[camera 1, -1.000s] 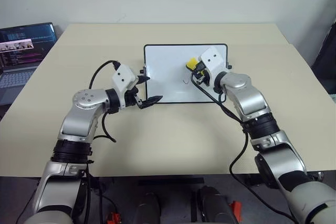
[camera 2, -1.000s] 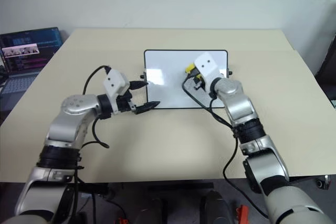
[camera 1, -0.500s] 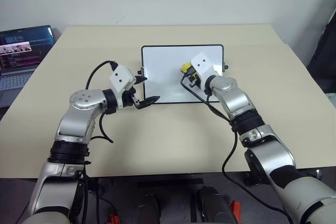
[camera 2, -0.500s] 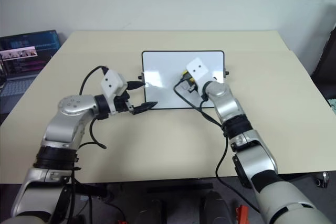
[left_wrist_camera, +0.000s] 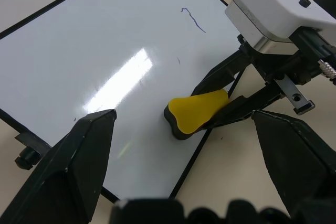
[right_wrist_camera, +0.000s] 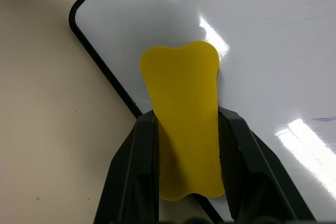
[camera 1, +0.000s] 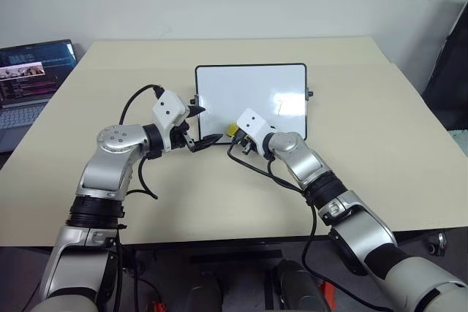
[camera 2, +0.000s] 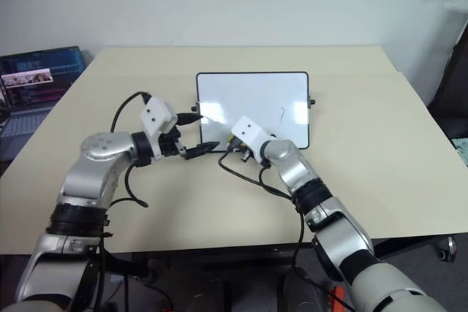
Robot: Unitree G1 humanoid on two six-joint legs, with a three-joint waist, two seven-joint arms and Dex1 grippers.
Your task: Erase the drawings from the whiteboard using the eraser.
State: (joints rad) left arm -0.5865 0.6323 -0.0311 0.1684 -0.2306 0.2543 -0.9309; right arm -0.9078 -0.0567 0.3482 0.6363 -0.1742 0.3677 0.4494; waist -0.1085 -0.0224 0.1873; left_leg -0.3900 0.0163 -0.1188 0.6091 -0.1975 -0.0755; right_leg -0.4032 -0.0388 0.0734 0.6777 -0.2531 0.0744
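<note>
Wiping under way: right gripper (right_wrist_camera: 184,182) clamped on the yellow eraser (right_wrist_camera: 182,114) at the whiteboard (camera 1: 248,85) near edge; left gripper (left_wrist_camera: 184,161) spread wide at the corner. Next, sweeping toward the remaining drawing (left_wrist_camera: 192,19).

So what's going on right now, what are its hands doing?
Right gripper shut on the eraser, at the whiteboard's near edge. Left gripper open, holding nothing, beside the board. One small drawing remains. Nothing in the way.
</note>
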